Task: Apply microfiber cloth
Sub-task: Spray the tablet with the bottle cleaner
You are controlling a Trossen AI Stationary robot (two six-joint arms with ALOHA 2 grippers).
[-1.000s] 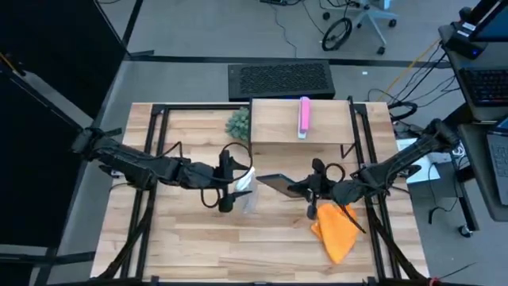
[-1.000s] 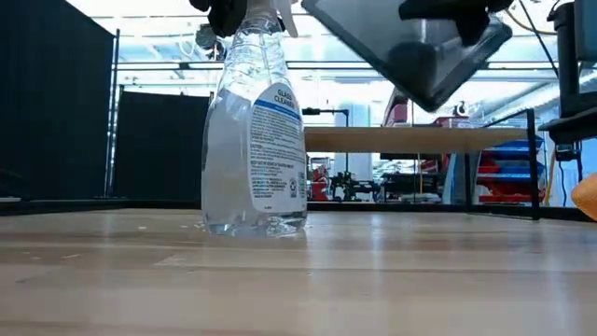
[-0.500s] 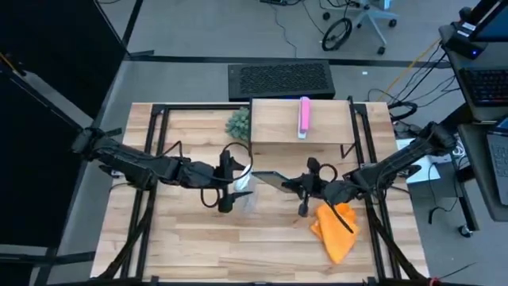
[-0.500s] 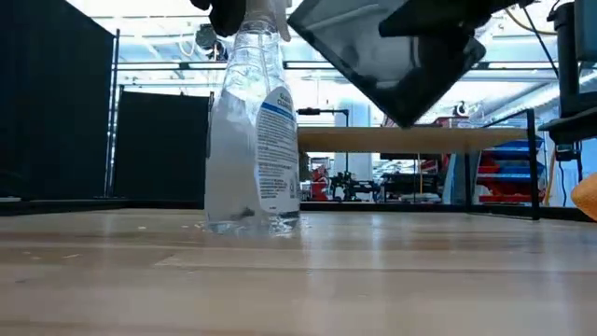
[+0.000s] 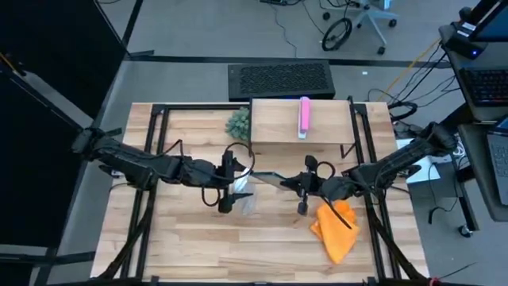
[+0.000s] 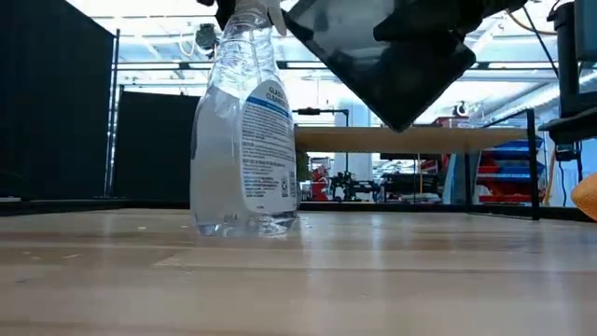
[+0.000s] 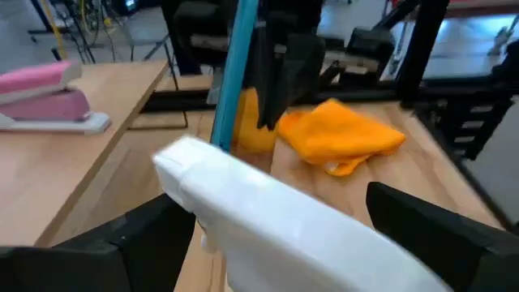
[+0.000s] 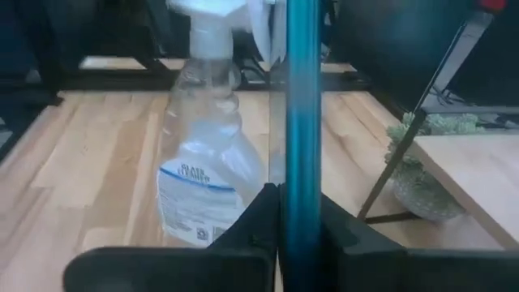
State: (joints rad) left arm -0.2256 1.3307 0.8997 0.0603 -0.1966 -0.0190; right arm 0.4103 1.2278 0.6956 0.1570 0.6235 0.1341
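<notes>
We see even overhead light on the table (image 5: 198, 238), with soft shadows; in the low view bright ceiling glare washes the background and glints through the spray bottle (image 6: 244, 131); up close, its white head (image 7: 268, 219) blurs.

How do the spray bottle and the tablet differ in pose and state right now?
The spray bottle is clear, and its base rests on the table, upright; the tablet is dark, flat and held clear above the table, slanted. The left gripper grips the bottle's head; the right gripper clamps the tablet's edge. Each is gripped.
</notes>
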